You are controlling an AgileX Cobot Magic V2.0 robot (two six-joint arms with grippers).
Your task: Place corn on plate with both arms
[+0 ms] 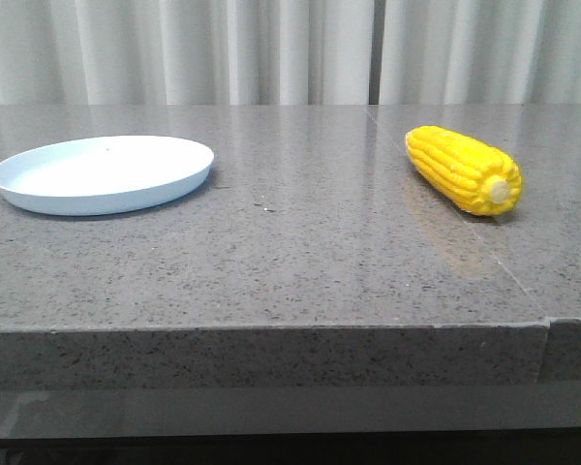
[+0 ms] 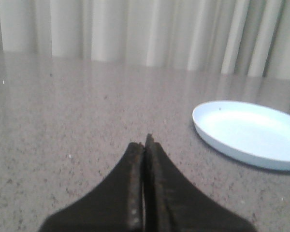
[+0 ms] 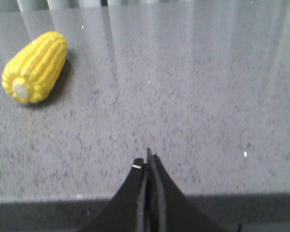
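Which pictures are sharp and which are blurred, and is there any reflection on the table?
Front view: sharp, the corn faintly mirrored in the glossy table. Left wrist view: soft; the plate looks hazy. Right wrist view: blurred, with pale curtain glare streaking the far tabletop.

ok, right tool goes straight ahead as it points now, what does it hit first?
Probably nothing: the right tool, shut, points over bare table. The corn lies well off to one side of that line. Depth is unclear.
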